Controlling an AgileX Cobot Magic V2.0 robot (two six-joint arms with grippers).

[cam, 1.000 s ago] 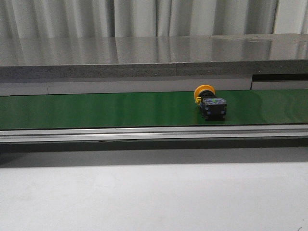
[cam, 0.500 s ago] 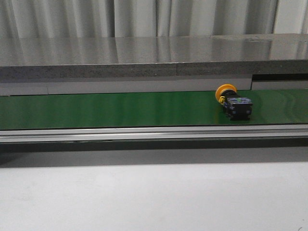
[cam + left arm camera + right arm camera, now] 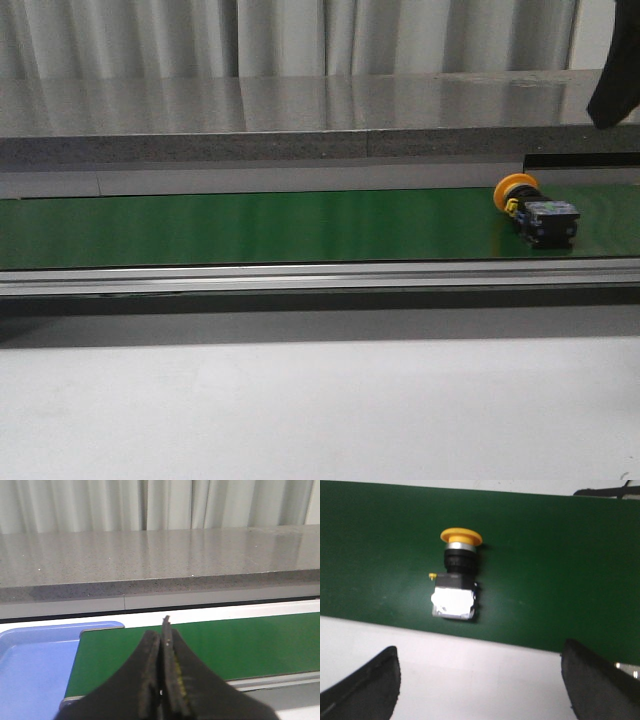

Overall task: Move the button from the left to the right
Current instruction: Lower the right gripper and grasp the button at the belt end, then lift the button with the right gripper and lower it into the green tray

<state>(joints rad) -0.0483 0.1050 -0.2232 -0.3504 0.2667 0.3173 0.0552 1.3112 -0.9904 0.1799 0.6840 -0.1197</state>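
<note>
I see the button (image 3: 536, 211) lying on its side at the right end of the green belt (image 3: 250, 228): round yellow-orange cap toward the far edge, black blocky body toward me, small blue-green marks on top. In the right wrist view the button (image 3: 456, 575) has a silver collar under the cap, and glare whitens its body's end face. Right gripper (image 3: 480, 680) spread wide above it, empty, fingers cut off by the frame. Left gripper (image 3: 164, 680) pressed closed, holding nothing, beside a blue tray (image 3: 35, 665), only partly in view.
</note>
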